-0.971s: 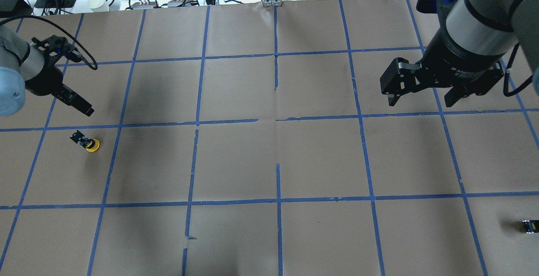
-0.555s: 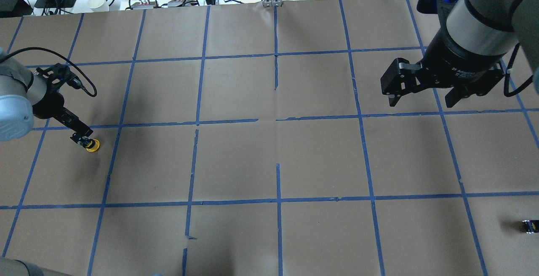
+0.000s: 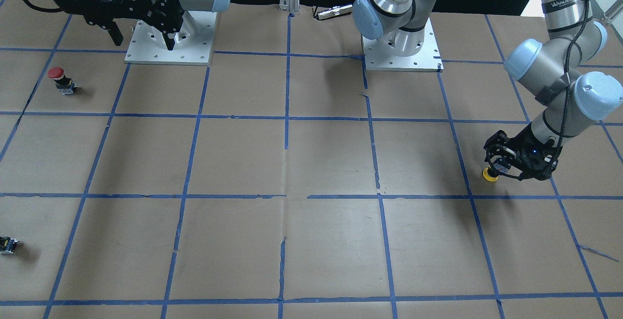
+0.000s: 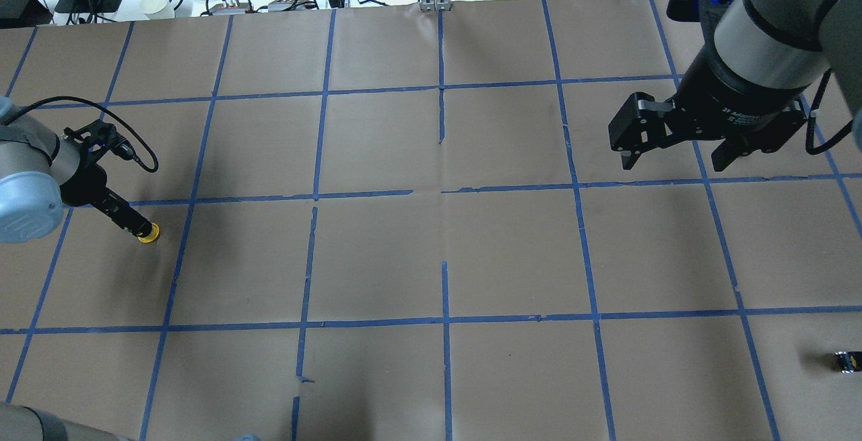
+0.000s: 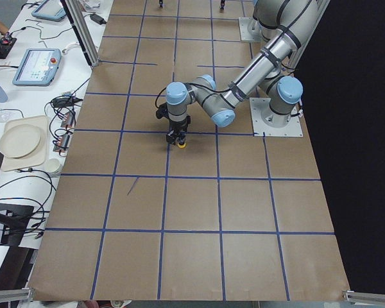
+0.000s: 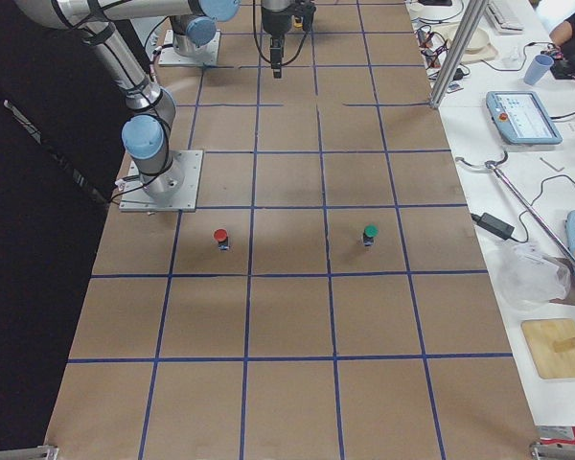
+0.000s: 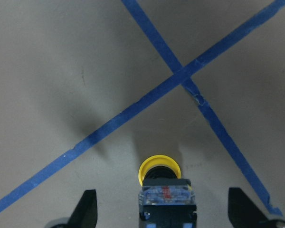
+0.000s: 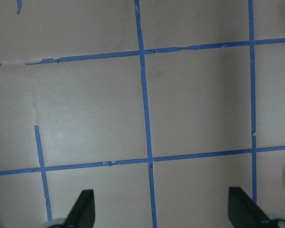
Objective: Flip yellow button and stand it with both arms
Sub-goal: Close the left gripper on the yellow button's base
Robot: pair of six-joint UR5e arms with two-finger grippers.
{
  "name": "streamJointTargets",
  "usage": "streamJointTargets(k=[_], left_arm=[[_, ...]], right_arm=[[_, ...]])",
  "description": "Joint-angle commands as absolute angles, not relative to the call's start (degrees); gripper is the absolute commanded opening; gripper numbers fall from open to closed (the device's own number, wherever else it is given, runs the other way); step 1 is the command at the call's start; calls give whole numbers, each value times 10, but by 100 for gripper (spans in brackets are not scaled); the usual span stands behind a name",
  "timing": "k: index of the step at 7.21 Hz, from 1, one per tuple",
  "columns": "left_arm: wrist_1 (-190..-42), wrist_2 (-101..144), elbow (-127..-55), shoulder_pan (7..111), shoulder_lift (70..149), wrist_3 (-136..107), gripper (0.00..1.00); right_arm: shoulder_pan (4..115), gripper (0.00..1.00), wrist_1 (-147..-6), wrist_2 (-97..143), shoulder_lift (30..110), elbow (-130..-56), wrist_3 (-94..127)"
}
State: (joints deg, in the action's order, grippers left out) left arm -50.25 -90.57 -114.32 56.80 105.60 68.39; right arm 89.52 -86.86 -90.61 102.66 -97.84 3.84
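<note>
Two tools to account for and one small thing to take; look for the yellow button [image 4: 148,233] toward 9 o'clock on the surface [image 4: 431,259] in the overhead view; appears to rest on its cap with the black-and-grey body uppermost. Judge as light, rigid plastic, not fragile; expect a smooth, rounded cap prone to slipping and rolling, so take hold across the flat sides of the blocky body rather than the cap; likely tippy while cap-down, so close gently and squarely. See the left tool [image 7: 164,211] spread wide, released, straddling the body at 6 o'clock of its wrist view with a clear gap to each of its fingers [image 7: 89,209]; touching nothing yet. See the right tool [image 4: 673,158] likewise spread and empty, well apart near 2 o'clock of the overhead view, held above the surface.

Hard to make out: in the overhead view, body almost wholly masked by the left tool, only the yellow rim showing; lower end of the body cut off by the wrist frame's bottom edge; cannot tell whether truly upright or slightly tilted, nor how near the surface the tool hangs; too small in both side views for any detail.
</note>
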Motion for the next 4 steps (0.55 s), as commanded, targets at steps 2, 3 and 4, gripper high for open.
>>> streamJointTargets(k=[2,3,4], left_arm=[[-499,-908,-1150,568,1047,676,93],[-498,-910,-1156,568,1044,668,93],[-498,-910,-1157,569,1042,664,93]], right_arm=[[896,100,-867,-907,1027,-978,39],[896,100,-867,-905,1027,-978,30],[896,100,-866,-905,1027,-974,30]])
